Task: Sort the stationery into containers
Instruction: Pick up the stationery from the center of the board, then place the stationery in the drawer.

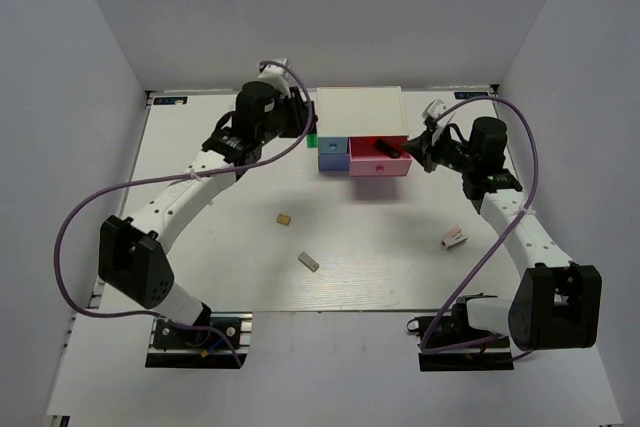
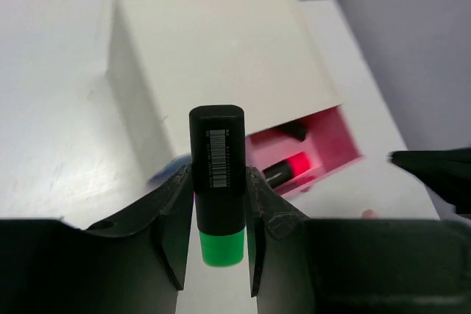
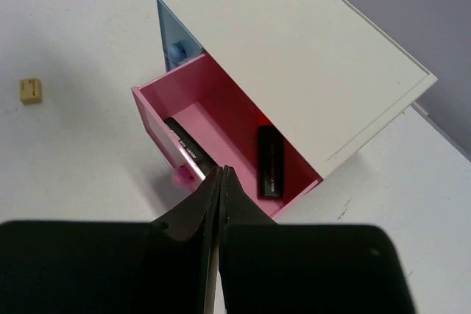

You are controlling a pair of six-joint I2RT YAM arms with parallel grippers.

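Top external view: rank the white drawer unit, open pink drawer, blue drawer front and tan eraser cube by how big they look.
Largest to smallest:
1. white drawer unit
2. pink drawer, pulled open
3. blue drawer front
4. tan eraser cube, clearly the smallest

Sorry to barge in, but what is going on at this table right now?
The left gripper holds a green-capped highlighter beside the white drawer unit. Its pink drawer is open with two markers inside, and the right gripper sits shut next to it. Three small items lie loose on the table.
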